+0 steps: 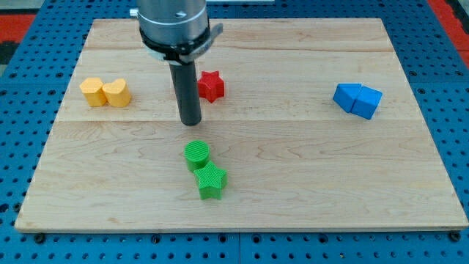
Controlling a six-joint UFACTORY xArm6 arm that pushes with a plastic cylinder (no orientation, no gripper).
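Observation:
My tip (190,121) rests on the wooden board (293,183) near its middle, slightly toward the view's left. Nearest to it is the green cylinder (196,154), just below the tip with a small gap between them. A green star (212,180) touches that cylinder on its lower right. Up and right of the tip, close beside the rod, sits a red star (212,86); it is apart from the tip.
A yellow pentagon-like block (92,92) and a yellow heart-like block (116,93) stand together at the view's left. Two blue blocks (357,100) sit joined at the view's right. A blue pegboard (22,110) surrounds the board.

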